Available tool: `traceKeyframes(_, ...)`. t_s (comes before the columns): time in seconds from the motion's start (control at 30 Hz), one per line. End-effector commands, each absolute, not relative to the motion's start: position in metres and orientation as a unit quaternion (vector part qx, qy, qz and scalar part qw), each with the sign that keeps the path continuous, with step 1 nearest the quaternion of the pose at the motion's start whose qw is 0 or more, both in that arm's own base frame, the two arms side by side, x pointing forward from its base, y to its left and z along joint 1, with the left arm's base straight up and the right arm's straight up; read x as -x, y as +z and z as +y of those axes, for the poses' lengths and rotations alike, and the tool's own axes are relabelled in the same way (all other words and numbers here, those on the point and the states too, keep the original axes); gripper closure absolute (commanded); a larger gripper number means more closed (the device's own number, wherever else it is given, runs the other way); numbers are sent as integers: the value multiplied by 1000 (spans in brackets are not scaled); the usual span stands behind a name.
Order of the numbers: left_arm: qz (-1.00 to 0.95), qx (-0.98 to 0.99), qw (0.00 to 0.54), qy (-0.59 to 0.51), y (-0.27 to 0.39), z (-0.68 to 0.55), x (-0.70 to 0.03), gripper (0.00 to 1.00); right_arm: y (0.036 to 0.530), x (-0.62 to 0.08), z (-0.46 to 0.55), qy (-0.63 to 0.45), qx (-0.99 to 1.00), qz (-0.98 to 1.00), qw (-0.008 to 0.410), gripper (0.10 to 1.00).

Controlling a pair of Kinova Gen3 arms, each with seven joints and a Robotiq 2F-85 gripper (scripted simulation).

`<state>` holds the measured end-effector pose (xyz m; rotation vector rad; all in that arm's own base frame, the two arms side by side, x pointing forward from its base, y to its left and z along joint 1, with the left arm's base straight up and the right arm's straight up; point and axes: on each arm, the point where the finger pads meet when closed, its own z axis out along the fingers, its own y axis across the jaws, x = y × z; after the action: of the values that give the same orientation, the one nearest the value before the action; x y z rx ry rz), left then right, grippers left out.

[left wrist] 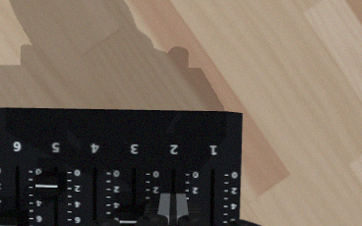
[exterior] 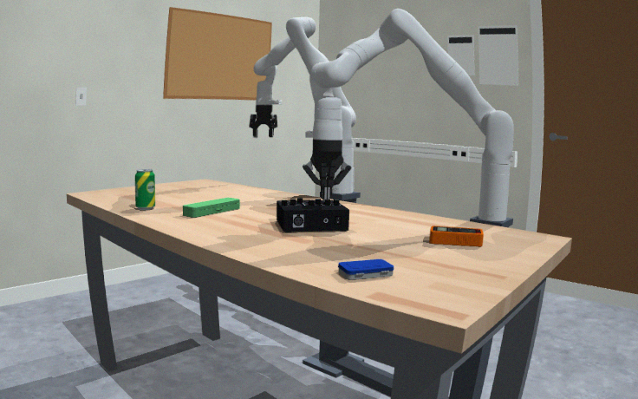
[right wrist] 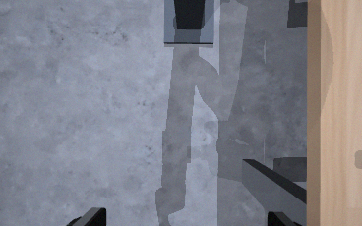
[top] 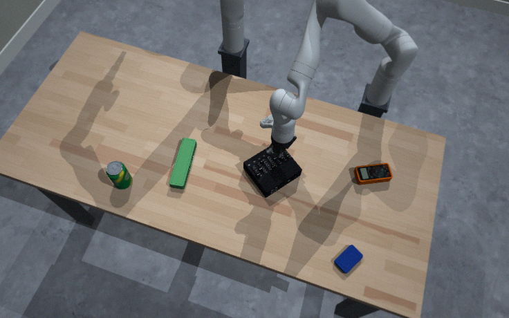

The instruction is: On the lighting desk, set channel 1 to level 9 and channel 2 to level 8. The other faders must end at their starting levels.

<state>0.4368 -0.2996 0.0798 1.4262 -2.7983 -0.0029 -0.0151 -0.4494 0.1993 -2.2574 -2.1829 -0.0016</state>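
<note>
Lighting desk [top: 275,175] [exterior: 312,219] [left wrist: 118,129]: flat on table [top: 150,112] [exterior: 328,245] [left wrist: 295,64] [right wrist: 341,113], between green case [top: 182,162] [exterior: 211,206] and orange multimeter [top: 373,173] [exterior: 456,236]
Left gripper [top: 278,151] [exterior: 325,196] [left wrist: 172,210]: pointing down at the faders, fingers pressed together, over channel 2 slot
Contact with fader: cannot tell
Channel 1, 2 levels: cannot read
Channel 5 cap [left wrist: 46,187]: near the low-number end
Right gripper [exterior: 263,134] [right wrist: 188,217]: spread, raised well apart from desk
</note>
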Motion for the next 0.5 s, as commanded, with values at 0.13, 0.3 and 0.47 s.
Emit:
traceKeyframes(0.13, -891, -454, 0, 0, 81, -303, -435, 902, 200, 15, -450, 0, 719, -695, 0, 99)
traceKeyframes(0.3, -891, -454, 0, 0, 81, -304, -434, 902, 200, 15, -450, 0, 719, -695, 0, 99)
traceKeyframes(0.47, -891, -454, 0, 0, 81, -304, -434, 902, 200, 15, -450, 0, 719, -695, 0, 99)
